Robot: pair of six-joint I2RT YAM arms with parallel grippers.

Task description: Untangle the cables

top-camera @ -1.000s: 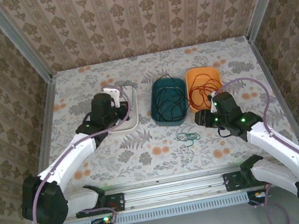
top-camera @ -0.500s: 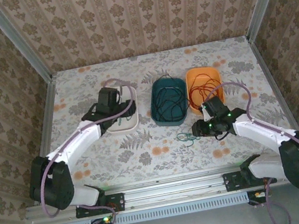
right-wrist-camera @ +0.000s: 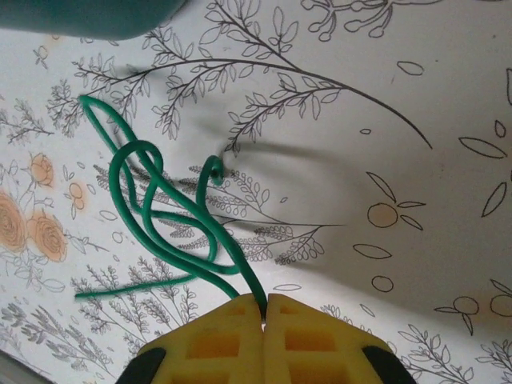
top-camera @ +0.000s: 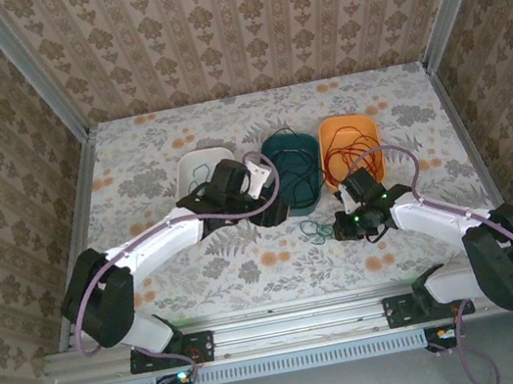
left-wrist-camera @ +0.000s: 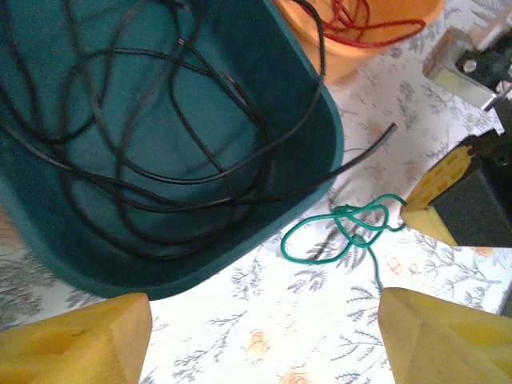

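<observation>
The right gripper (right-wrist-camera: 265, 320) is pinched together on a loop of the green cable (right-wrist-camera: 152, 188). Its knotted loops lie on the tabletop (right-wrist-camera: 360, 120), just on the near side of the teal tray (left-wrist-camera: 332, 136). The left gripper (left-wrist-camera: 264, 328) hangs over that tray's near rim, fingers apart, holding nothing. The black cable (left-wrist-camera: 368, 145) is coiled in the teal tray with one end trailing out, and the red cable (left-wrist-camera: 372, 38) sits in the orange tray (left-wrist-camera: 344, 58). Two look sorted; I'd say the green one is left.
</observation>
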